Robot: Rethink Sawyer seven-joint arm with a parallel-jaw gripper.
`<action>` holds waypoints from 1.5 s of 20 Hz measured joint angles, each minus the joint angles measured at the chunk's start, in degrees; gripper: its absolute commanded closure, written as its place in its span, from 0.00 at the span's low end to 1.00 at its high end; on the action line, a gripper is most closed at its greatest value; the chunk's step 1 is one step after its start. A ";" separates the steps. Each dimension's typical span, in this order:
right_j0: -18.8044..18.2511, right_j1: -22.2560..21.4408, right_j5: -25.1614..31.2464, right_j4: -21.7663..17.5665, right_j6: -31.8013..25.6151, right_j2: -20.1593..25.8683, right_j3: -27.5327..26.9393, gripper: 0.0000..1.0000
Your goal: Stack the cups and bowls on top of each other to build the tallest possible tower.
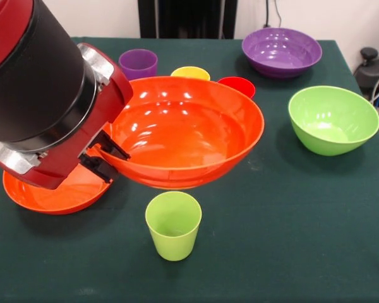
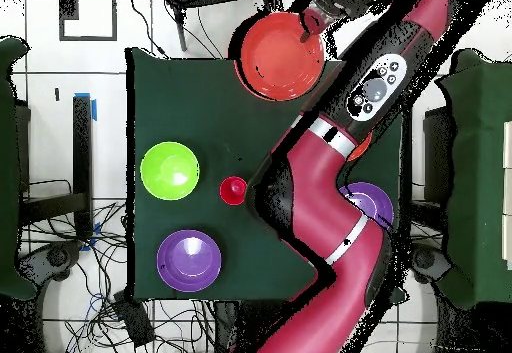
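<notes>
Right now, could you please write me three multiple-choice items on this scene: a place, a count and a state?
1. The green cup stands: A) below the held bowl B) inside it C) atop it.
2. Orange bowls in view: A) one B) four C) two.
3. The gripper is: A) open B) shut on the held bowl C) hidden.

A: the cup stands apart, beneath the raised bowl.
C: the held bowl plus a second orange bowl under the arm.
B: its fingers clamp the rim.
</notes>
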 measured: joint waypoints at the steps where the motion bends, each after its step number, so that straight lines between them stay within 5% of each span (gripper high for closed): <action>1: 0.00 0.01 0.15 0.00 0.00 0.00 0.00 1.00; 30: 0.00 3.03 0.39 -0.04 0.00 0.03 0.00 1.00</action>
